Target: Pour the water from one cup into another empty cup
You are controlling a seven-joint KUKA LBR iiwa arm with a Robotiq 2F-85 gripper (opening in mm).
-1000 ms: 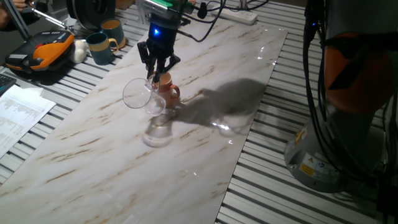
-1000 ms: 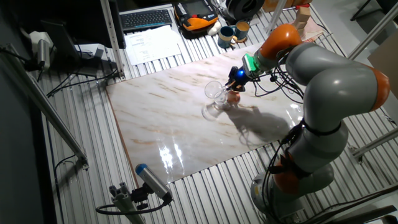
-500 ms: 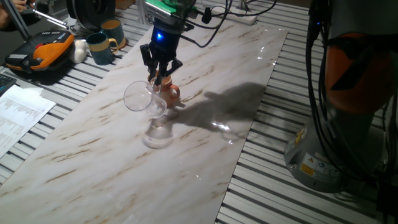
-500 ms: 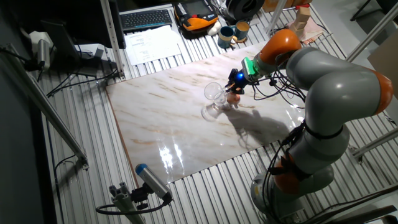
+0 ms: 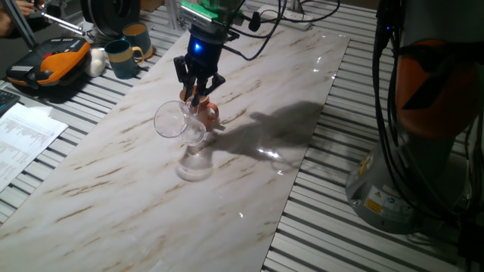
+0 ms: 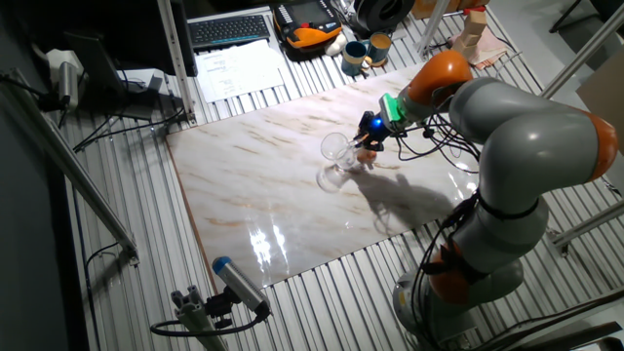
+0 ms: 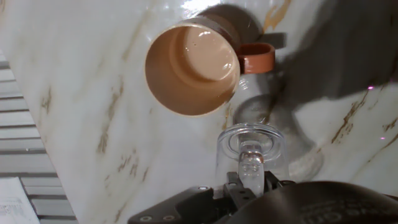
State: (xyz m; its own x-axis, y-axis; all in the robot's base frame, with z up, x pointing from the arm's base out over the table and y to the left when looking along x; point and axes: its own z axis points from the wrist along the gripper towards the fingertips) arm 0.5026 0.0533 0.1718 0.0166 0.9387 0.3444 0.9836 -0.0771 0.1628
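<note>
My gripper [image 5: 195, 97] is shut on the handle of the clear glass mug [image 5: 178, 122], which hangs tipped on its side above the marble board, its mouth facing left. The terracotta mug [image 5: 207, 112] stands upright on the board just behind and right of it. From the other side the glass mug [image 6: 338, 148] lies left of the terracotta mug [image 6: 367, 153]. In the hand view the terracotta mug [image 7: 193, 68] opens upward, and the glass mug [image 7: 250, 144] sits just below it, its handle between my fingertips [image 7: 250, 182]. I cannot make out the water in either cup.
A teal mug, a tan mug and an orange-and-black case [image 5: 49, 64] sit at the back left off the marble board [image 5: 249, 196]. Papers [image 5: 23, 136] lie at the left. The robot's base [image 5: 423, 151] stands to the right. A light patch cast through the glass lies on the board [image 5: 193, 163].
My gripper and the tipped glass mug have drifted slightly to the right, closer to the terracotta mug. The terracotta mug has not moved.
</note>
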